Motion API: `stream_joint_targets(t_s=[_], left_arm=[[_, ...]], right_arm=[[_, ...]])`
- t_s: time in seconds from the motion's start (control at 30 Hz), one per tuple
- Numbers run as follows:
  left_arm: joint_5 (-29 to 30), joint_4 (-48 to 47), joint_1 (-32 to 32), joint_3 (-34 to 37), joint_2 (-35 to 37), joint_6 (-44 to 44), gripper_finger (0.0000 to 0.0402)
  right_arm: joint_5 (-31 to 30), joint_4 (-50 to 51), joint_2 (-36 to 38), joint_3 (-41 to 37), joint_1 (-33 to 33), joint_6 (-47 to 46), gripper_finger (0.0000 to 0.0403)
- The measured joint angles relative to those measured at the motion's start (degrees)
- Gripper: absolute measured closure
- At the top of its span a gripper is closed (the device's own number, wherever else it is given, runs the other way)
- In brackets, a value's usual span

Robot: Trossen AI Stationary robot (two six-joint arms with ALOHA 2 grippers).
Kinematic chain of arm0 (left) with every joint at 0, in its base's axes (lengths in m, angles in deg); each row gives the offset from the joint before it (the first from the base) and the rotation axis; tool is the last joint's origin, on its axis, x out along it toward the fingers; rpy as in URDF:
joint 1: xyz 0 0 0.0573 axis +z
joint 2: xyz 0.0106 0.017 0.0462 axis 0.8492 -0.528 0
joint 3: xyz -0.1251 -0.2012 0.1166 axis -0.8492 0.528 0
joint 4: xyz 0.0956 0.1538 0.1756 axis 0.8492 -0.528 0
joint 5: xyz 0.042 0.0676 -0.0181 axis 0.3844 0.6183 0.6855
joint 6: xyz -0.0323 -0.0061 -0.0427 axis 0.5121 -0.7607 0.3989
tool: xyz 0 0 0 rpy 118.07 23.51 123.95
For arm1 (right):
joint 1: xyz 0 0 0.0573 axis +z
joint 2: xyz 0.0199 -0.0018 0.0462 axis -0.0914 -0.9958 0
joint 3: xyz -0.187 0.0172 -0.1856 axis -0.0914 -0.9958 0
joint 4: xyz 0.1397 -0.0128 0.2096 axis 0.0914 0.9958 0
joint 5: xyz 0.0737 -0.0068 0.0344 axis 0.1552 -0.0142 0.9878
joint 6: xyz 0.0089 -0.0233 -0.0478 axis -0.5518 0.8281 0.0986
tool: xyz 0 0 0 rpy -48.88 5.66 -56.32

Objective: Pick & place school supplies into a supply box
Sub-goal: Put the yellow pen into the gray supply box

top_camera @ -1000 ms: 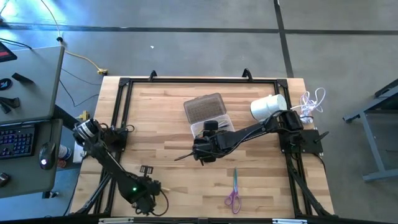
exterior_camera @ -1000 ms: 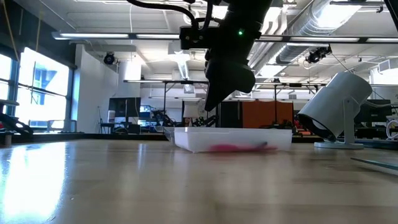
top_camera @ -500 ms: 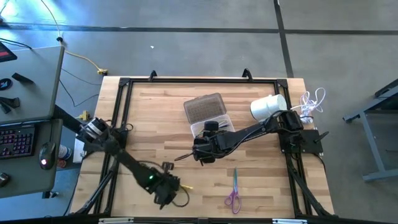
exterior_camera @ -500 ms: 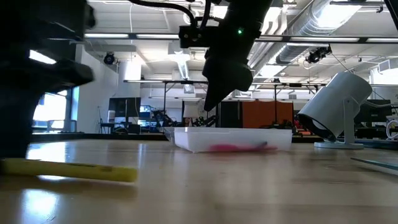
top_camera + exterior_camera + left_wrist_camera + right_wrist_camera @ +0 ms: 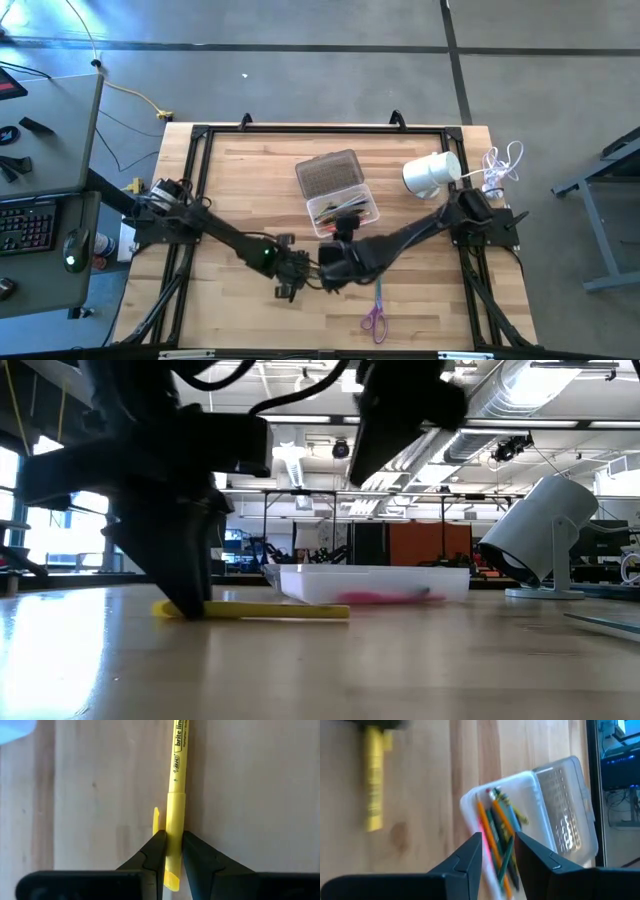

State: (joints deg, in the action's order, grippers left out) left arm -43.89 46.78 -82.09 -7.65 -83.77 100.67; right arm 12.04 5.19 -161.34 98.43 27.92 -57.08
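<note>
A yellow highlighter [image 5: 270,611] lies level at table height near the table's middle front, and my left gripper [image 5: 170,834] is shut on its capped end. In the low view that gripper [image 5: 188,605] stands at the highlighter's left end. My right gripper [image 5: 498,836] hangs open and empty above the table just right of it [image 5: 335,272], on the near side of the supply box. The supply box [image 5: 345,212] is a clear tray holding several pencils and pens [image 5: 497,827]. Its textured lid [image 5: 327,172] lies open on the far side. Purple-handled scissors [image 5: 376,310] lie flat near the front edge. My left gripper pinches the highlighter's cap [image 5: 172,827] between its two fingers, just below where the cap meets the barrel, with the clip [image 5: 156,817] beside one finger. The fingers come steeply from above and lie across it. The highlighter stays level; whether it touches the table, I cannot tell.
A white cylindrical object [image 5: 432,172] lies at the back right, tall in the low view [image 5: 540,535]. A white cable bundle [image 5: 505,160] sits beyond it at the table's right edge. A black frame [image 5: 200,135] runs around the tabletop. The two arms nearly meet at the middle front.
My left gripper has swept from the near left corner toward the table's middle, carrying the yellow highlighter with it and turning as it went. My right gripper has drawn back from over the supply box toward the near edge and risen slightly.
</note>
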Motion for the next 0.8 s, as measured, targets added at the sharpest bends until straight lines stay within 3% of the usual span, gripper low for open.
stream_joint_targets(t_s=[0.37,0.5,0.8], left_arm=[[3.6,4.2,0.9,0.2,-0.1,0.1,0.0349],[4.9,4.5,0.8,-0.1,0.0,0.2,0.034],[5.2,1.5,0.8,-5.3,-0.3,-1.6,0.0329]], right_arm=[[1.5,25.4,0.0,7.3,11.0,-17.4,0.0304],[1.2,32.9,0.0,7.0,14.6,-24.4,0.0304],[-2.1,32.9,1.6,7.0,22.1,-31.3,0.0304]])
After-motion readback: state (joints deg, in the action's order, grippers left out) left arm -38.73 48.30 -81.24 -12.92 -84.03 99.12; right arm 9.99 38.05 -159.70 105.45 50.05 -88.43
